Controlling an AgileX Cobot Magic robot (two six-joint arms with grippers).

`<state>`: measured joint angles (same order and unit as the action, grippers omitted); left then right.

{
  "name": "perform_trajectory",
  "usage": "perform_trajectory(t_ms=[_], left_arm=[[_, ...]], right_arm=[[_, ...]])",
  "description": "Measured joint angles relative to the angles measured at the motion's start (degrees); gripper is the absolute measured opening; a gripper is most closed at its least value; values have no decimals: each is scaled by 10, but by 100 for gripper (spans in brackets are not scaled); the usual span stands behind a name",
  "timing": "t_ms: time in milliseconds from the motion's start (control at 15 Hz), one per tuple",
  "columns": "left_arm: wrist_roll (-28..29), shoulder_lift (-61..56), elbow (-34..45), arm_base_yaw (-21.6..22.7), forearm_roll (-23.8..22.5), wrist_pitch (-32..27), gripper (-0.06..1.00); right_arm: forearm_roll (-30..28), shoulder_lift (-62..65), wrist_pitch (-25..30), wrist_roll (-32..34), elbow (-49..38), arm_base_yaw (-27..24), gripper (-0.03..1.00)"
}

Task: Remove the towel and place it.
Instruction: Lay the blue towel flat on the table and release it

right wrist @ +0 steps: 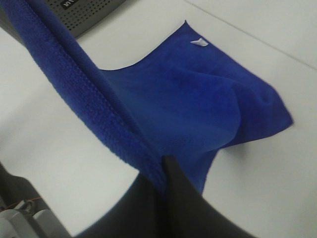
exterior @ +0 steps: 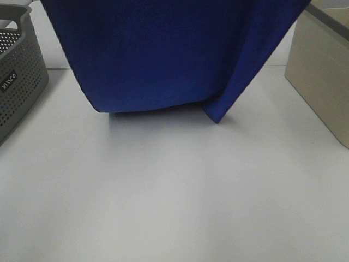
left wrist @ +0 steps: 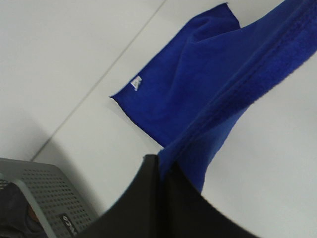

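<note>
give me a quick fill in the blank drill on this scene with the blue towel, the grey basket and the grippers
1. The large royal-blue plush microfibre towel is pinched by ____ grippers, the left gripper and the right gripper.
2. The small tag at one corner of the towel is ____ in colour.
3. In the high view, the grey perforated plastic basket stands to the ____ of the towel.
Missing words: two; white; left.

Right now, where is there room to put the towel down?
The front of the table is bare, from the basket on the left to the box on the right. Farther back is crowded: the towel hangs there, its end on the table.
</note>
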<state>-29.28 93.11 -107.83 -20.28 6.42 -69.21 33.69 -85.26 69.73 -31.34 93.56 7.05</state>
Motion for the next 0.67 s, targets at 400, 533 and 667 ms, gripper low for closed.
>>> perform_trajectory(t_ms=[400, 533, 667], left_arm=[[18, -131, 230, -1, 87, 1, 0], [17, -152, 314, -1, 113, 2, 0], [17, -162, 363, -1, 132, 2, 0]], right_arm=[[42, 147, -2, 1, -241, 0, 2], [52, 183, -3, 22, -350, 0, 2], [57, 187, -3, 48, -399, 0, 2]])
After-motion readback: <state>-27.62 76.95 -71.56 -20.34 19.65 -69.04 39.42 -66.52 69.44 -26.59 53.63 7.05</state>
